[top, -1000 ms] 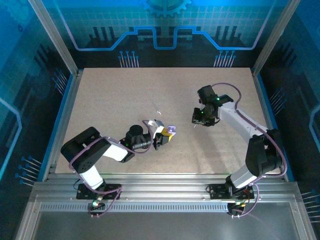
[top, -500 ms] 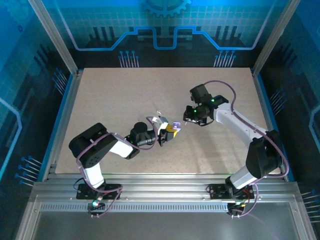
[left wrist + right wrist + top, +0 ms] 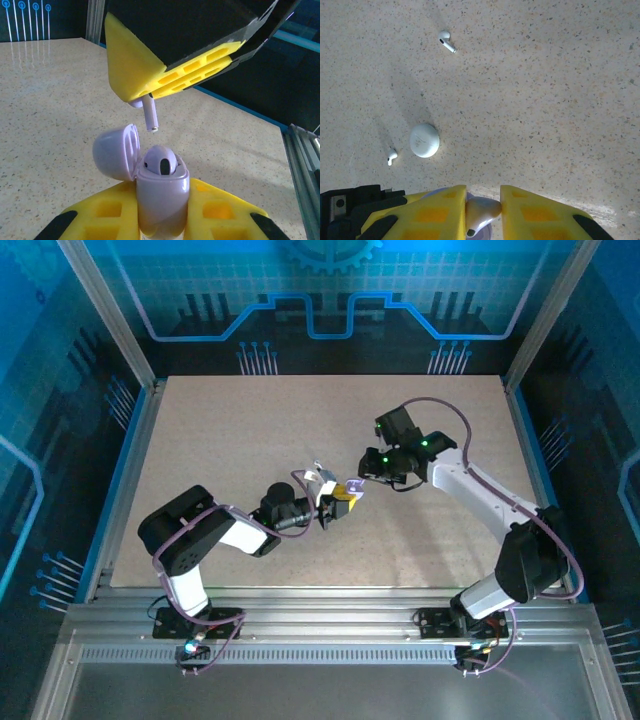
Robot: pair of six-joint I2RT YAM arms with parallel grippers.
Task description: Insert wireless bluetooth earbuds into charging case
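Yellow-tipped, the right gripper (image 3: 483,202) is pinched almost closed on one earbud (image 3: 150,114), stem hanging down so that it can slide into its socket. Just below at 6 o'clock, not touching, the charging case (image 3: 163,190) stands upright with its lid (image 3: 115,152) swung to 9 o'clock. The left gripper (image 3: 162,220) clamps it tight, probably as a steady target. A second earbud (image 3: 163,164) looks already seated.

A speckled beige tabletop (image 3: 250,430) sits inside blue-lit panel walls (image 3: 450,290) and aluminium rails (image 3: 330,625).
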